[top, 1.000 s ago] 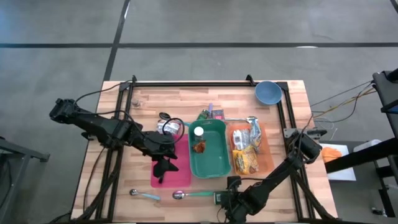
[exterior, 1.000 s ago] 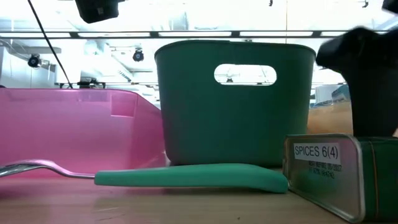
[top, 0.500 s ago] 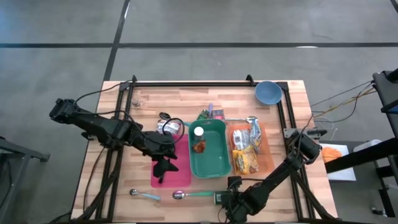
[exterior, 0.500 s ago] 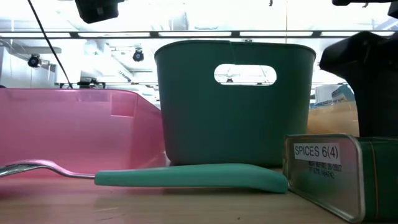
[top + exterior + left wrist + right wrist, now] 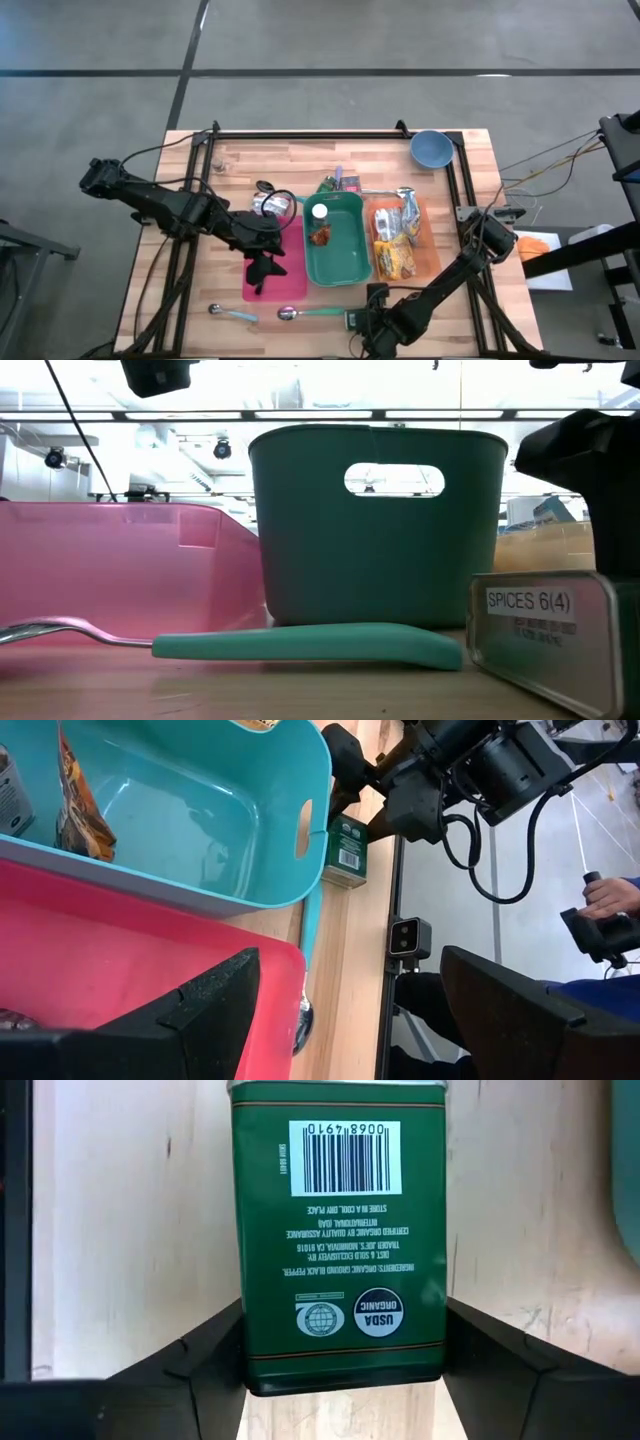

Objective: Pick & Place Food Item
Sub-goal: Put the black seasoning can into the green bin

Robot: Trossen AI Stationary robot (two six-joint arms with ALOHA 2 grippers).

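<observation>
Near the bottom edge of the high view, just right of center, the right end effector (image 5: 362,322) sits low over the wooden counter (image 5: 240,160) with its fingers (image 5: 200,1355) pressed to both sides of a green spice tin (image 5: 338,1230), so it is grasping the tin. From the right wrist view the tin fills the space between the two dark fingers, its barcode and organic seal facing up, and both fingers touch its sides. At the lower right of the low view the tin (image 5: 545,635) shows its end label beside a spoon (image 5: 300,645) with a green handle, which lies in front of the green tub (image 5: 375,525).

Left of center in the high view, the left end effector (image 5: 262,268) hangs above the pink bin (image 5: 285,285), its fingers spread apart and holding nothing. The green tub (image 5: 345,262) stands just right of the pink bin at mid-frame and holds a white-capped bottle (image 5: 319,212) and a brown food item (image 5: 320,236). An orange tray (image 5: 430,255) with snack packets (image 5: 395,245) touches the tub's right side. A blue bowl (image 5: 430,148) rests at the upper right of the counter. At the right edge of the left wrist view, a person's hand (image 5: 600,900) grips a dark handle.
</observation>
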